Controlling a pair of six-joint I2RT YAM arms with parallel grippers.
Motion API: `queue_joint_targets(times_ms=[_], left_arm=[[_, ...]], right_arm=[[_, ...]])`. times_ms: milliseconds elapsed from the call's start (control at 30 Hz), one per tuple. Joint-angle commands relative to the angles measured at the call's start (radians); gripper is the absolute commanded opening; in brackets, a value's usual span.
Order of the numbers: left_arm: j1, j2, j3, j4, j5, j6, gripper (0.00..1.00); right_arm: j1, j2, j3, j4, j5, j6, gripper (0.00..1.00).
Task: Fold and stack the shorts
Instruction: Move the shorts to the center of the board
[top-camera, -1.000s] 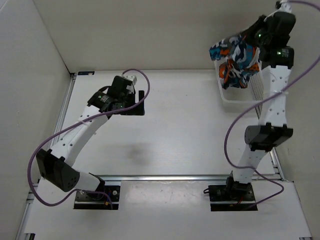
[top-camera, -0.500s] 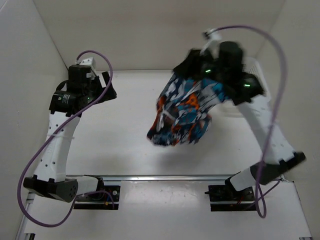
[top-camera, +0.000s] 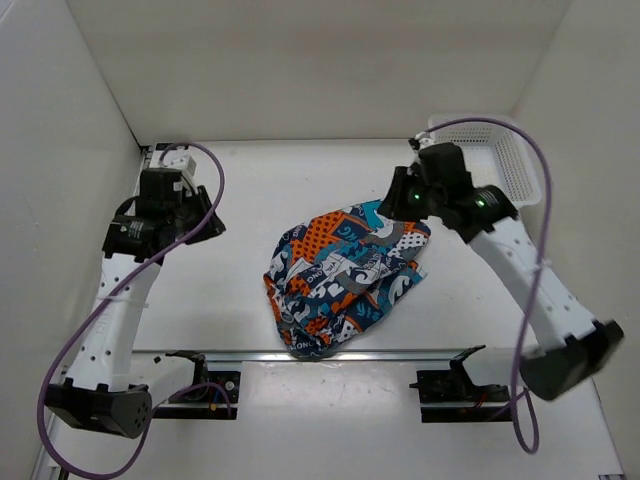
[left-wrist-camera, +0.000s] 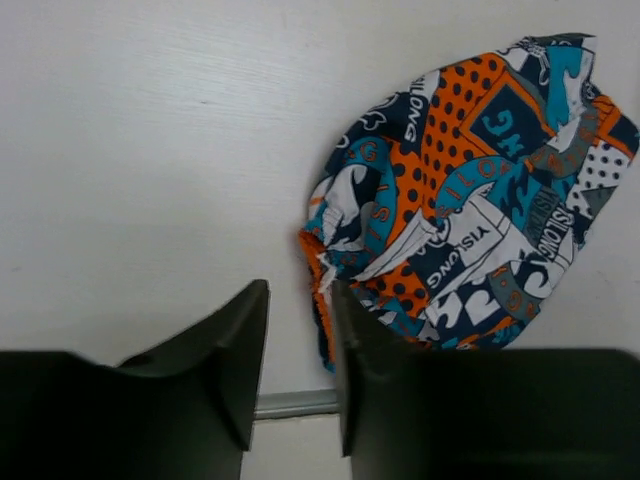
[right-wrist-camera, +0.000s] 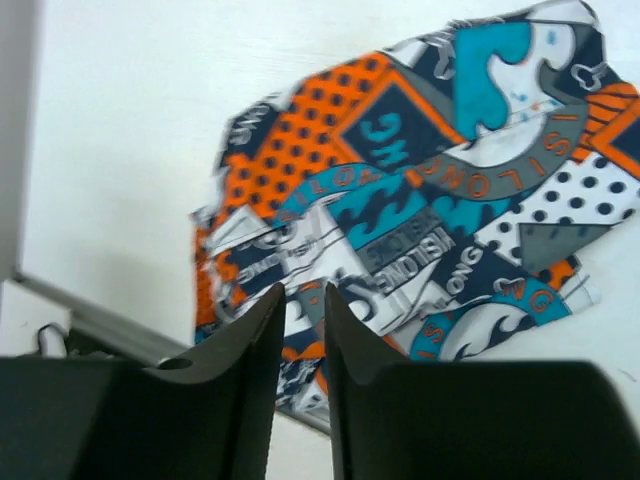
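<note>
White table (top-camera: 230, 290) carries one pair of shorts (top-camera: 345, 275), lying as a crumpled heap between your two arms, a little nearer the right one. Its near end reaches the metal rail (top-camera: 400, 353) that runs across the table's near side. Your left wrist camera has the shorts (left-wrist-camera: 470, 200) ahead and to the right of the fingers. Your right wrist camera has the shorts (right-wrist-camera: 420, 180) spread directly ahead of the tips.

Your left gripper (left-wrist-camera: 298, 300) is narrow, a slim strip of table showing between the jaws, and it holds nothing. Your right gripper (right-wrist-camera: 303, 300) is narrower, only a thin slit, and is likewise empty, hanging above the cloth.

One white mesh basket (top-camera: 515, 160) sits in the far right corner, well apart from the shorts; your right wrist overlaps its left rim in the overhead view. Plain white walls (top-camera: 300, 70) close in the back and both sides.

Count two cables: the left cable (top-camera: 218, 180), purple, loops beside its wrist, and the right cable (top-camera: 547, 200), also purple, arcs across the basket.
</note>
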Motion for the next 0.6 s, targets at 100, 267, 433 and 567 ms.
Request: queue_joint_targets(times_ms=[100,267,433,567], left_arm=[[-0.076,0.005,-0.301,0.167,0.176,-0.12,0.54],[-0.114,0.127,-0.375,0.264,0.188,-0.141,0.86],[-0.162,0.328,-0.323,0.317,0.155,-0.155,0.96],[-0.18,0.453,-0.294,0.359,0.144,-0.167,0.87]], right_arm=[[0.167,-0.059,-0.162,-0.04,0.031,0.059,0.45],[0.34,-0.037,-0.326,0.01,0.032,0.173,0.97],[0.397,0.038,-0.376,0.081,0.023,0.259,0.99],[0.397,0.09,-0.385,0.135,0.012,0.282,0.99]])
